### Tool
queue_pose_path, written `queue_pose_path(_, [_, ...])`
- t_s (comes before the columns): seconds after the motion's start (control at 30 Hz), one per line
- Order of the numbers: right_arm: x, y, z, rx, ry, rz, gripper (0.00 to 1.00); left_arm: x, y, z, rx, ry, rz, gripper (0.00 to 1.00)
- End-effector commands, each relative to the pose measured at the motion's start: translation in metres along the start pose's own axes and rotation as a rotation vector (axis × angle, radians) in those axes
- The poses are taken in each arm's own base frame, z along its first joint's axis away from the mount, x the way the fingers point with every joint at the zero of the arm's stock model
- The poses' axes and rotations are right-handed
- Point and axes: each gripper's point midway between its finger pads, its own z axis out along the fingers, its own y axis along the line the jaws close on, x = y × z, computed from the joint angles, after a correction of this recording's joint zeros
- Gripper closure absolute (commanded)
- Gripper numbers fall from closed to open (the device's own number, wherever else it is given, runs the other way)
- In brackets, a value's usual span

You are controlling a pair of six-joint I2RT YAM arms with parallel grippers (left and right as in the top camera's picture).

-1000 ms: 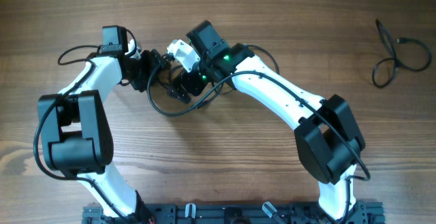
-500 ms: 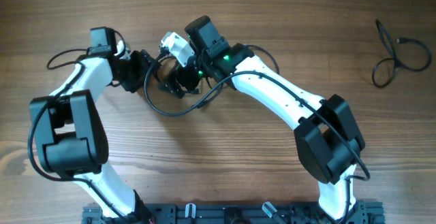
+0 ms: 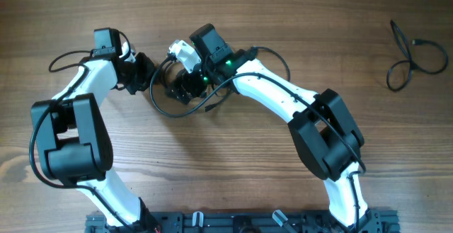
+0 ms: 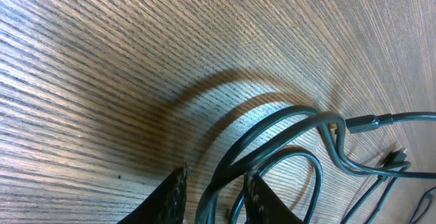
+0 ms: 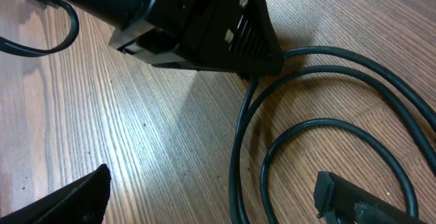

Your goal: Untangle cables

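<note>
A bundle of thin black cables (image 3: 170,114) lies in loose loops on the wood table between my two grippers. My left gripper (image 3: 147,74) sits at the loops' left end. In the left wrist view its fingers (image 4: 216,193) are close together with two cable strands (image 4: 293,112) between them, and a plug (image 4: 364,122) lies to the right. My right gripper (image 3: 177,84) is just right of it, low over the loops. In the right wrist view its jaws (image 5: 211,200) are wide open with cable strands (image 5: 327,125) on the table between them.
A separate thin black cable (image 3: 410,58) lies looped at the far right of the table. The left gripper's black body (image 5: 197,20) fills the top of the right wrist view, close to the right gripper. Arm bases stand at the front edge.
My left gripper has moved left, its fingers closing. My right gripper has followed to the left and its arm has swung closer in.
</note>
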Motion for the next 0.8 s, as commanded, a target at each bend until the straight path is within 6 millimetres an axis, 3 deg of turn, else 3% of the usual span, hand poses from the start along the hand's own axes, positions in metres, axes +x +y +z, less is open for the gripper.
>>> queue_pose_path(0.0, [0.020,-0.006,0.015,-0.002,0.051,0.038,0.02,-0.005,-0.007,-0.007,0.010,-0.024,0.019,0.71])
queue_pose_path(0.27, [0.057,-0.040,0.012,0.201,0.191,0.086,0.00,-0.004,-0.008,-0.006,0.010,-0.022,0.022,0.69])
queue_pose_path(0.47, [0.061,-0.045,0.011,0.230,0.208,0.089,0.00,-0.004,-0.008,-0.006,0.010,-0.021,0.022,0.64])
queue_pose_path(0.77, [0.075,-0.086,-0.009,0.500,0.251,0.157,0.00,-0.004,-0.008,-0.006,0.011,-0.022,0.022,0.64])
